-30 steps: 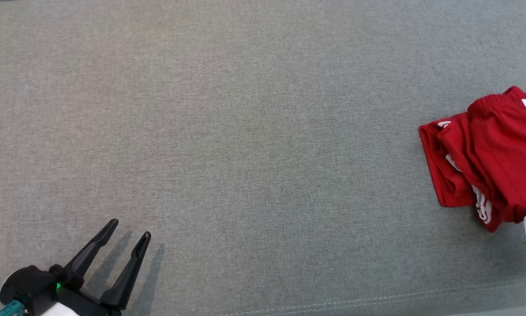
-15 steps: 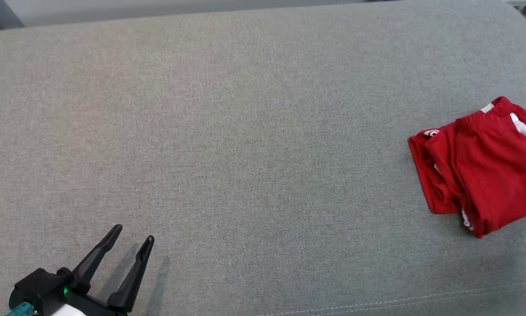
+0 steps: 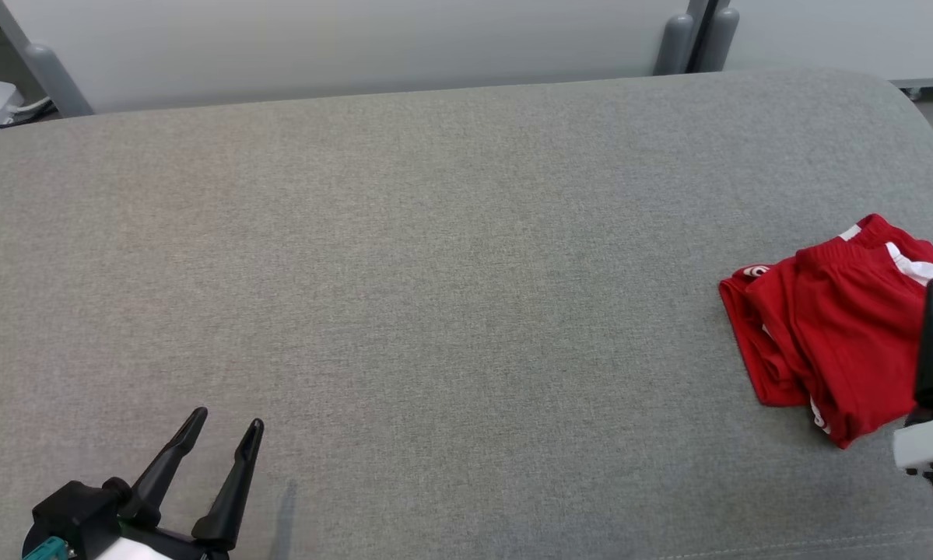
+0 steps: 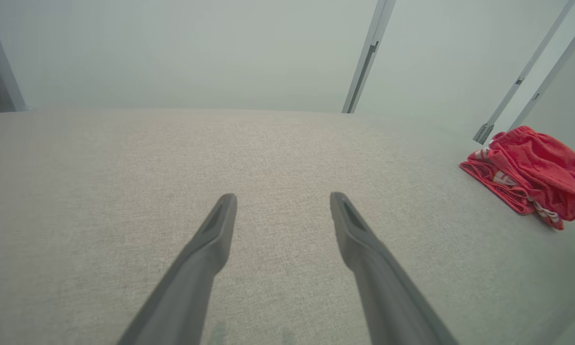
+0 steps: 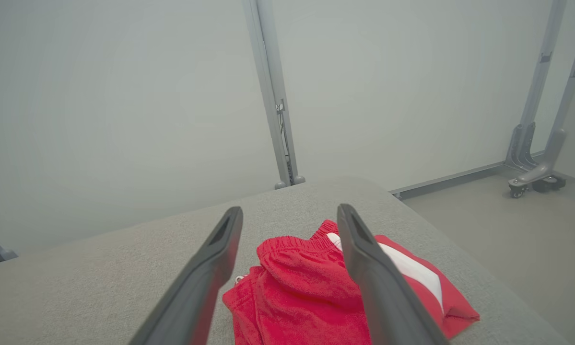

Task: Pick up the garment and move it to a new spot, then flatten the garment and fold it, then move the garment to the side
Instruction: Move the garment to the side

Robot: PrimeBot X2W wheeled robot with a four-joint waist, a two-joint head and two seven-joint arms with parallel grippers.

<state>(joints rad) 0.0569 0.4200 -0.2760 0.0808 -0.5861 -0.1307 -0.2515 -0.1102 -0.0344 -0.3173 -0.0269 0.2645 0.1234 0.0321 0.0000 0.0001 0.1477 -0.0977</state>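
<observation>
Right gripper [image 5: 289, 211] (spread wide) over folded garment [image 5: 297, 287], apparently clear.

Red garment [image 3: 840, 334] with white stripe, perhaps white lettering; grey cushion [image 3: 435, 272].

nothing here can be read for certain. the red garment [image 3: 840, 342] has a white printed mark [image 3: 755, 271] on its folded edge, in the head view on the side toward the middle of the grey surface. it looks like a curled, ring-like shape, but it's too small and creased to tell as a letter or a brand. more white print [image 3: 818, 416] peeks out along the near fold, and that can't be made out either.
</observation>
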